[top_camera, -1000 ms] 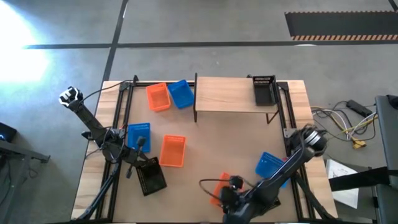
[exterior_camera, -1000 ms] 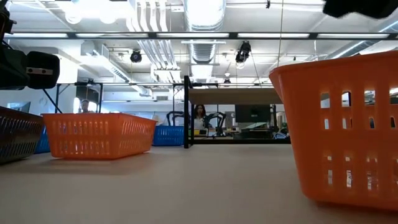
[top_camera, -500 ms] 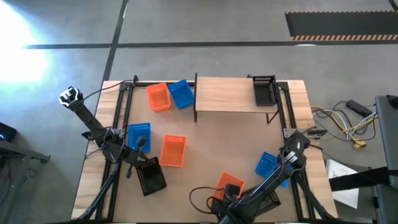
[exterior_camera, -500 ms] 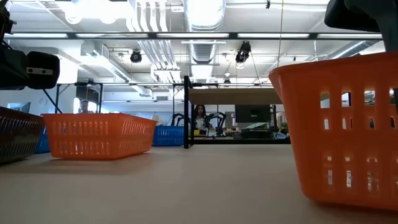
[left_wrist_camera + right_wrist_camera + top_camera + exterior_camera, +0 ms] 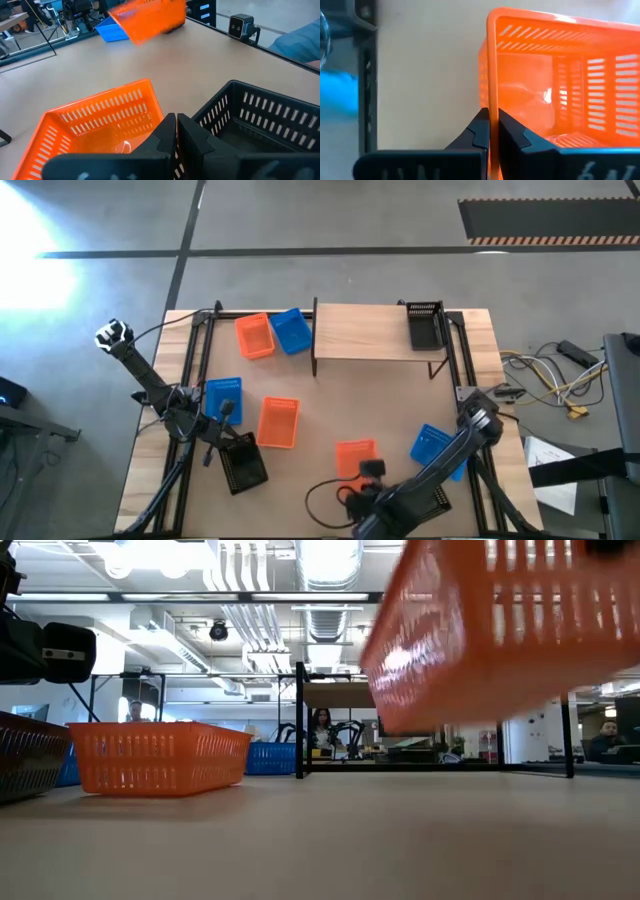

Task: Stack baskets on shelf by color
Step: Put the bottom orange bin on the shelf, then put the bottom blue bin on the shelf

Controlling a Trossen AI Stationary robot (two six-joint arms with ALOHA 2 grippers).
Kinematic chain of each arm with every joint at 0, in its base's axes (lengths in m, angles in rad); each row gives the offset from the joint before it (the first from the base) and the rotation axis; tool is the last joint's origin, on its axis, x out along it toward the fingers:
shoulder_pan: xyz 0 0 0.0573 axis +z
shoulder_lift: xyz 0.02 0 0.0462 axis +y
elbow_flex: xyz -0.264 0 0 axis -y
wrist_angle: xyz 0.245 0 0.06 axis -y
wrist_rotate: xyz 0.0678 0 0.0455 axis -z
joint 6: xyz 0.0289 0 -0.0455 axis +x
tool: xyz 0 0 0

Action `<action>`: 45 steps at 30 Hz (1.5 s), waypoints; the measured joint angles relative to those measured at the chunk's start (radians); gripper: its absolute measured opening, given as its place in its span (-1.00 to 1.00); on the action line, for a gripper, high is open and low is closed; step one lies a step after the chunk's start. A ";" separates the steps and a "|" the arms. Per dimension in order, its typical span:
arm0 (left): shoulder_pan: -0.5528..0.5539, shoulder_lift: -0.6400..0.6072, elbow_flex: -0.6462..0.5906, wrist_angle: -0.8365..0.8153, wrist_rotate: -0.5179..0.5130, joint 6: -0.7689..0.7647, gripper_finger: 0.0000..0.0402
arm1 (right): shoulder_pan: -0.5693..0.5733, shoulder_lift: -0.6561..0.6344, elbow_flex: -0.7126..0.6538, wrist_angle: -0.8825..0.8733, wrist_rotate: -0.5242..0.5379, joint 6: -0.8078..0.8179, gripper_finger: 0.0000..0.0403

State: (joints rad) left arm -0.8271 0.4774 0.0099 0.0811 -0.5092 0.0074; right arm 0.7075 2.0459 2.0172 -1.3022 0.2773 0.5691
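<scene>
An orange basket (image 5: 355,454) hangs tilted above the table's near middle, with my right gripper (image 5: 490,131) shut on it; it shows blurred in the low view (image 5: 500,620). The shelf (image 5: 370,335) stands at the far edge with a black basket (image 5: 425,326) on its right end. My left gripper (image 5: 176,131) is shut and holds nothing, above the gap between another orange basket (image 5: 95,120) and a black basket (image 5: 260,117) at the near left. My right gripper holds the orange basket by the rim of one side wall (image 5: 493,102), one finger inside the basket and one outside. The fingers come from above, pointing down. The basket is lifted clear of the table and hangs tilted.
On the table stand a blue basket (image 5: 222,394) by the left arm, an orange (image 5: 254,336) and a blue basket (image 5: 291,330) at the far left beside the shelf, and a blue basket (image 5: 433,446) at the near right. Bare board lies in the middle.
My right gripper has taken hold of the orange basket near the table's near edge and raised it. The basket, which stood on the table, now hangs tilted, clear of the board, a little toward the far edge.
</scene>
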 joint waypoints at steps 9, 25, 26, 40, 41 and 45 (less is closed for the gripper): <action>0.000 0.000 0.000 0.000 0.000 0.000 -1.00 | -0.196 -0.313 -0.077 -0.211 0.274 -0.288 -0.96; 0.000 0.000 0.000 0.000 0.000 0.000 -1.00 | -0.968 -0.772 -0.631 0.186 -0.142 -0.860 -0.96; 0.000 0.000 0.000 0.000 0.000 0.000 -1.00 | -0.988 -0.778 -0.653 0.189 -0.143 -0.878 -0.96; 0.000 0.000 0.000 0.000 0.000 0.000 -1.00 | -1.032 -0.788 -0.715 0.214 -0.091 -0.947 -0.84; 0.000 0.000 0.000 0.000 0.000 0.000 -1.00 | -1.031 -0.794 -0.715 0.214 -0.091 -0.944 -0.79; 0.000 0.000 0.000 0.000 0.000 0.000 -1.00 | -1.012 -0.819 -0.714 0.214 -0.070 -0.920 -0.57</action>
State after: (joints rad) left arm -0.8269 0.4774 0.0099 0.0811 -0.5095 0.0074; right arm -0.3040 1.2273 1.3033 -1.0879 0.2075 -0.3509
